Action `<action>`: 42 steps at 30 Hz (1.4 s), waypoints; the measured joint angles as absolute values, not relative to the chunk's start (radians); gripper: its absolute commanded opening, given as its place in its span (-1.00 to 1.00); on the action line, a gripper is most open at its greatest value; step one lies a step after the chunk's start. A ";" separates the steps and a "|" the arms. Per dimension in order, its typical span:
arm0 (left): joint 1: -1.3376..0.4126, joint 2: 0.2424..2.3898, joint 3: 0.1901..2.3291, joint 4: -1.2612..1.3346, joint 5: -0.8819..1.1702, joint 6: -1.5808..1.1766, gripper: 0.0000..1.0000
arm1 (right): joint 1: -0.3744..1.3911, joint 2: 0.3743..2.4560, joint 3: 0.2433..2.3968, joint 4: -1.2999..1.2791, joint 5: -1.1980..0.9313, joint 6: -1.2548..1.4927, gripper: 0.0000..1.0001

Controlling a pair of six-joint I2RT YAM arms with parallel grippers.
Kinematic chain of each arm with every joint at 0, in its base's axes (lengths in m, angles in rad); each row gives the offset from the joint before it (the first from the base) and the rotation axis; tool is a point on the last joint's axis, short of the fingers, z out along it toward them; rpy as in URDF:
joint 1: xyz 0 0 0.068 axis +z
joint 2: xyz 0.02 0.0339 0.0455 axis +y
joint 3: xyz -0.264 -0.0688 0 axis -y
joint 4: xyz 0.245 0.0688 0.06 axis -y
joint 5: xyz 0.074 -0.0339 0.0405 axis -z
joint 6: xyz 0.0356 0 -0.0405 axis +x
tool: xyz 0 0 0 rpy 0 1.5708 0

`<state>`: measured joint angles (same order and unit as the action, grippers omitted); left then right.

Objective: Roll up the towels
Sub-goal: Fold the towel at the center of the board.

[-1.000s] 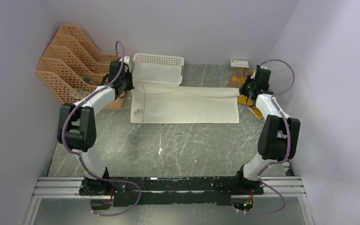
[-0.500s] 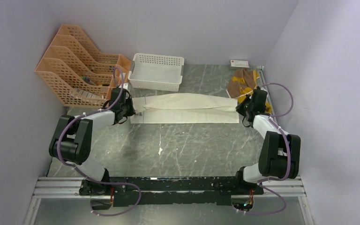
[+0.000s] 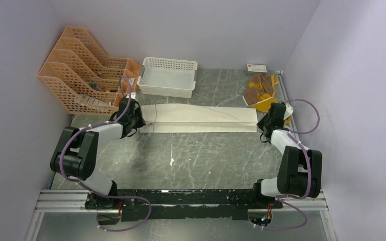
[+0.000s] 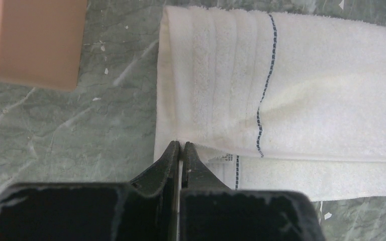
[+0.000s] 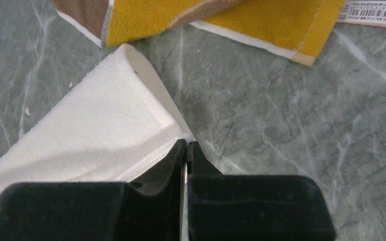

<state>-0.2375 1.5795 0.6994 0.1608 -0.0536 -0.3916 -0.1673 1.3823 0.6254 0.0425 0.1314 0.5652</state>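
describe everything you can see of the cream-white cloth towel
The cream-white cloth towel is soft terry with a ribbed band, a dark stitched line and a printed label near its left end. It lies flat on the grey marbled table, folded lengthwise into a long strip, the lower layer showing along the near edge. The left gripper pinches its left end and the right gripper its right corner, both shut on the cloth.

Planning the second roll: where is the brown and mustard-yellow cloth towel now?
Top view: the brown and mustard-yellow cloth towel lies far right, just beyond the right pincer and the right end of the folded cream-white cloth towel.
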 measured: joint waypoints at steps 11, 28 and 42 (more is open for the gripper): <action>-0.244 1.570 0.697 0.156 -0.079 -0.398 -0.87 | -0.167 1.383 0.622 0.057 0.180 0.591 -1.00; -0.245 1.494 0.696 0.124 -0.136 -0.350 -0.87 | -0.167 1.383 0.587 0.098 0.140 0.594 -1.00; -0.242 1.496 0.696 0.084 -0.155 -0.348 -0.37 | -0.178 1.390 0.565 0.117 0.164 0.575 -0.24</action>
